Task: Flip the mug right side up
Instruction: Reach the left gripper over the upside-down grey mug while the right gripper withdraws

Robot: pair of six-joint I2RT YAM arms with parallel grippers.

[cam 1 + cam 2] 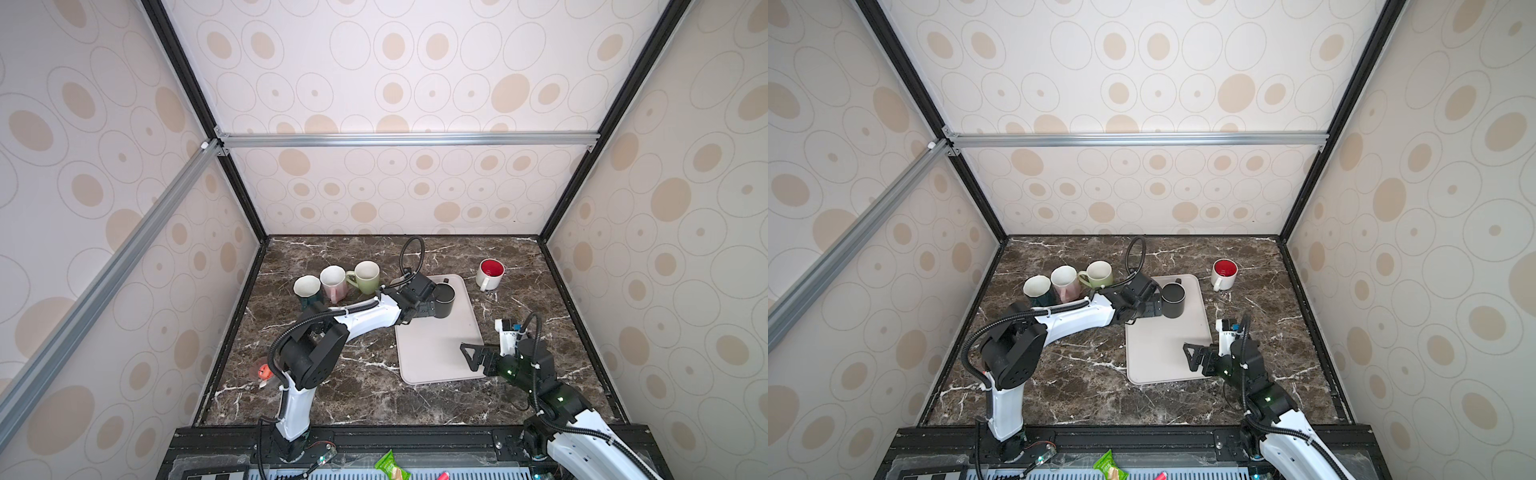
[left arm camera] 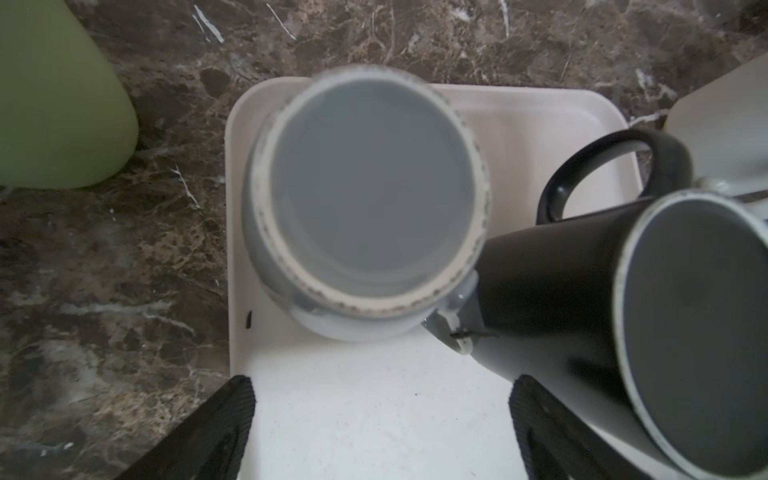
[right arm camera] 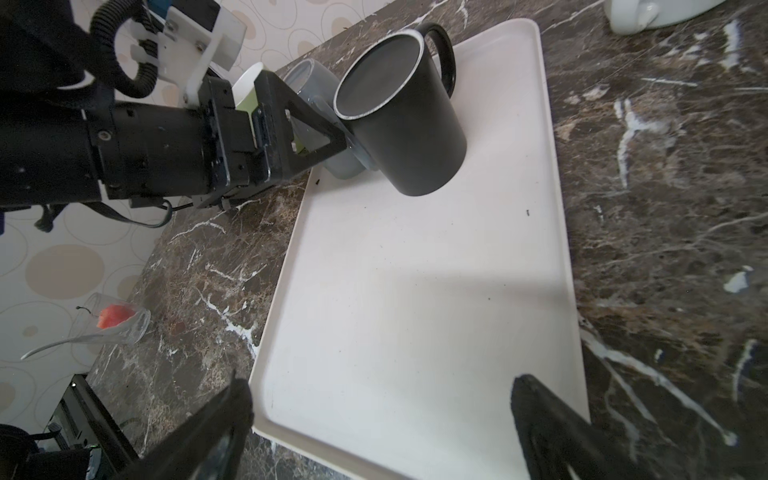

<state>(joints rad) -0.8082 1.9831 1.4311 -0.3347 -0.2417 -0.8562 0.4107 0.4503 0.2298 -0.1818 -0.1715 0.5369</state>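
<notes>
Marble table [image 1: 332, 374] | left gripper [image 2: 382, 388] gaping, empty, near grey mug [image 2: 365, 199] | right gripper [image 3: 382, 388] gaping, empty, over tray [image 3: 415, 291]

left arm [image 1: 361, 318] stretched forward — jaws wide apart, right arm [image 1: 523, 368] bent low, jaws spread
</notes>
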